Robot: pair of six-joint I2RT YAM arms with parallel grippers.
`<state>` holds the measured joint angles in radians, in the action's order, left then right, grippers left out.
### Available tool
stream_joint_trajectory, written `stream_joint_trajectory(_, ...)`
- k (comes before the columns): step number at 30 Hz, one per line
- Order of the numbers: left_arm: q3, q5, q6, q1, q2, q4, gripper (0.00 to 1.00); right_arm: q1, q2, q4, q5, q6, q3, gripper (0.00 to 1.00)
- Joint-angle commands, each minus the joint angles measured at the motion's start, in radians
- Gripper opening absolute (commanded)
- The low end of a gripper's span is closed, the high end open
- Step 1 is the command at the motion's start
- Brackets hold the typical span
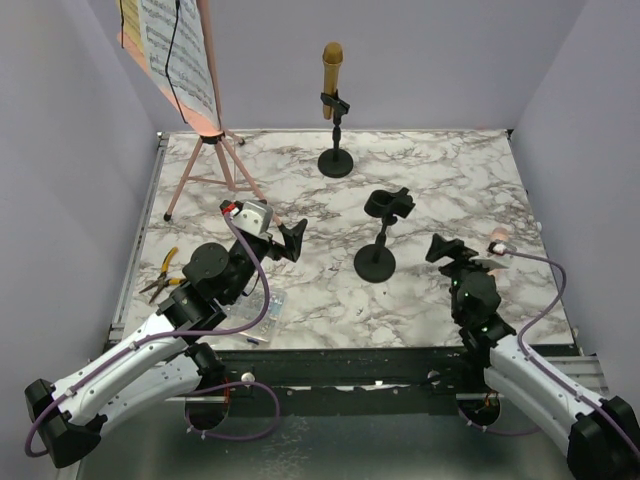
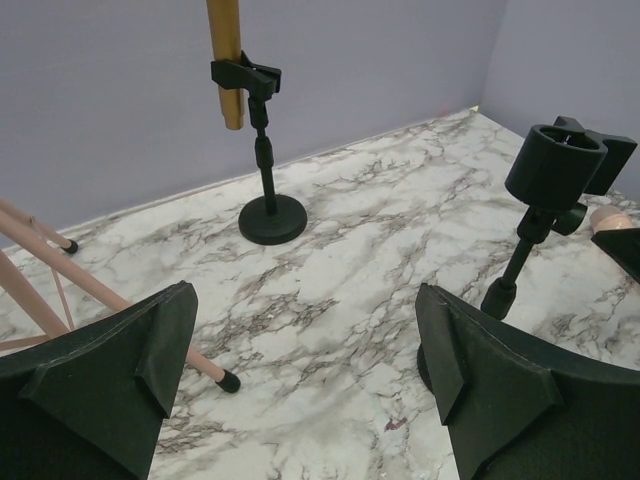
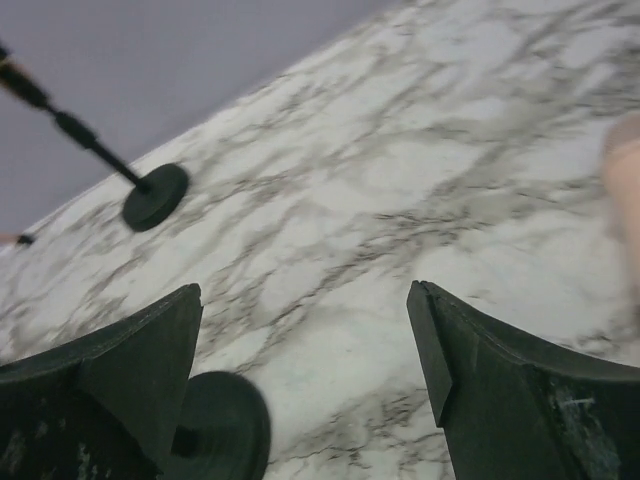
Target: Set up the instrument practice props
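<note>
The pink tripod music rack (image 1: 205, 150) stands at the far left with yellow and white sheet-music pages (image 1: 178, 50) on it. The gold microphone (image 1: 332, 75) sits upright in the far black holder (image 1: 335, 162). The second black holder (image 1: 376, 258) stands mid-table, and its clip (image 1: 389, 204) is empty. The pink microphone (image 1: 497, 241) lies at the right. My left gripper (image 1: 293, 240) is open and empty, left of the empty holder (image 2: 555, 165). My right gripper (image 1: 440, 248) is open and empty, between that holder's base (image 3: 220, 425) and the pink microphone (image 3: 625, 190).
Yellow-handled pliers (image 1: 160, 276) lie at the left edge. A clear compartment box (image 1: 262, 312) sits under my left arm at the front. A tripod leg with a black foot (image 2: 228, 380) reaches close to my left fingers. Purple walls enclose the marble table (image 1: 440, 180).
</note>
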<state>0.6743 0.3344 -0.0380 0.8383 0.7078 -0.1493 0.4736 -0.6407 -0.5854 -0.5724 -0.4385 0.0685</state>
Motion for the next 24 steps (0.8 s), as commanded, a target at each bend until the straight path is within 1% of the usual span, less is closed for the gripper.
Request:
stream_joint_trajectory(1, -0.01, 0.021, 0.008, 0.001, -0.004, -0.027, 0.99, -0.103, -0.043, 0.283, -0.262, -0.21, 0.099, 0.9)
stream_joint_trajectory(2, -0.009, 0.022, 0.008, 0.002, -0.006, -0.027, 0.99, -0.152, -0.087, 0.322, -0.236, -0.204, 0.138, 0.9)
stream_joint_trajectory(3, -0.008, 0.023, 0.008, 0.001, -0.005, -0.027, 0.99, -0.23, -0.155, 0.354, -0.198, -0.192, 0.193, 0.9)
stream_joint_trajectory(4, -0.006, 0.021, 0.007, 0.001, -0.007, -0.026, 0.99, -0.31, -0.215, 0.401, -0.123, -0.18, 0.242, 0.9)
stream_joint_trajectory(6, -0.007, 0.016, 0.01, 0.001, -0.015, -0.026, 0.99, -0.514, -0.377, 0.499, 0.05, -0.161, 0.359, 0.91)
stream_joint_trajectory(7, -0.007, 0.015, 0.01, 0.001, -0.02, -0.026, 0.99, -0.589, -0.454, 0.551, 0.152, -0.147, 0.432, 0.92)
stream_joint_trajectory(8, -0.009, 0.017, 0.012, 0.001, -0.026, -0.026, 0.99, -0.637, -0.546, 0.635, 0.206, -0.15, 0.501, 0.94)
stream_joint_trajectory(9, -0.01, 0.018, 0.013, 0.002, -0.028, -0.026, 0.99, -0.645, -0.621, 0.735, 0.197, -0.183, 0.582, 0.97)
stream_joint_trajectory(10, -0.01, 0.022, 0.011, 0.002, -0.03, -0.026, 0.99, -0.644, -0.699, 0.789, 0.187, -0.202, 0.645, 0.99)
stream_joint_trajectory(13, -0.011, 0.029, 0.007, 0.001, -0.028, -0.027, 0.99, -0.646, -0.885, 0.937, 0.089, -0.284, 0.759, 1.0)
stream_joint_trajectory(14, -0.011, 0.026, 0.007, 0.001, -0.027, -0.027, 0.99, -0.645, -0.917, 0.961, 0.074, -0.291, 0.782, 1.0)
stream_joint_trajectory(17, -0.01, 0.022, 0.009, 0.001, -0.024, -0.026, 0.99, -0.647, -0.947, 0.92, 0.082, -0.265, 0.751, 1.0)
stream_joint_trajectory(21, -0.008, 0.015, 0.008, 0.001, -0.022, -0.026, 0.99, -0.651, -0.974, 0.941, 0.055, -0.298, 0.755, 0.99)
stream_joint_trajectory(24, -0.006, 0.007, 0.011, 0.001, -0.026, -0.024, 0.99, -0.651, -0.97, 0.924, 0.091, -0.294, 0.751, 0.93)
